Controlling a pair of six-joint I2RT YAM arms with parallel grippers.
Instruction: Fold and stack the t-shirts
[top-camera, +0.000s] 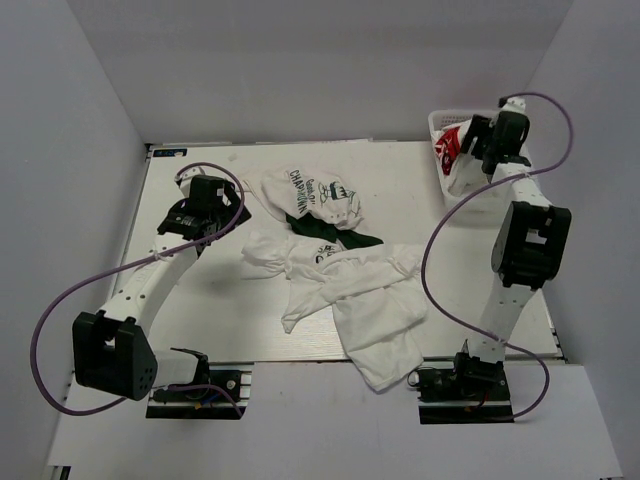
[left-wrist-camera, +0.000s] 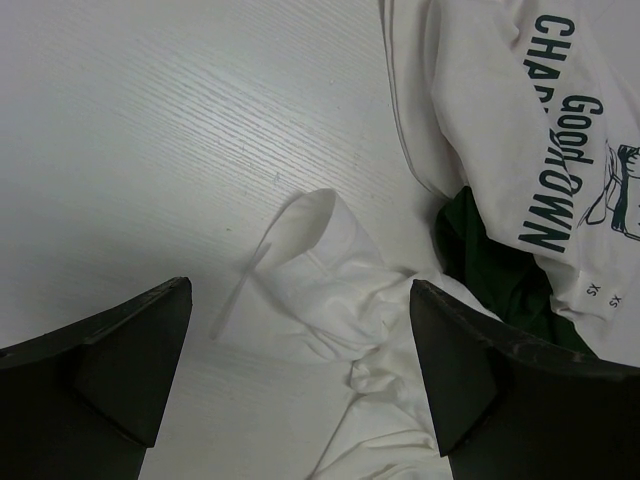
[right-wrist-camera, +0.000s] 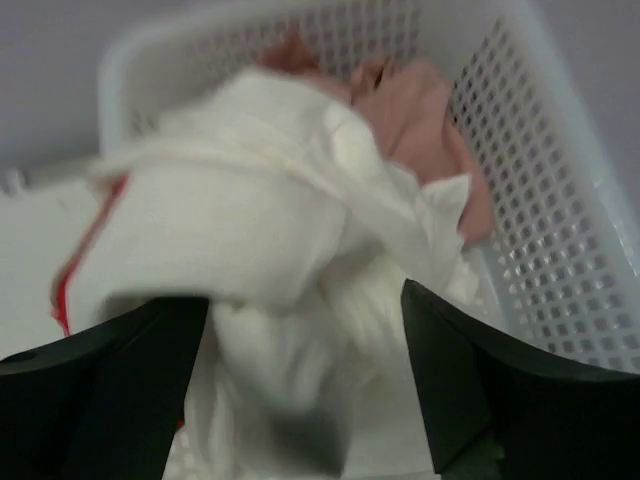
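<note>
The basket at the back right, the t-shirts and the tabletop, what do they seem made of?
Basket: white moulded plastic by the look, slightly glossy, walls a regular grid of holes. T-shirts: soft matte fabric, probably cotton, crumpled in loose folds. Tabletop: white board with fine grain lines, likely laminate.

Soft cloth t-shirts (top-camera: 372, 310), perforated plastic basket (right-wrist-camera: 560, 200), matt grained table (left-wrist-camera: 150, 120).
</note>
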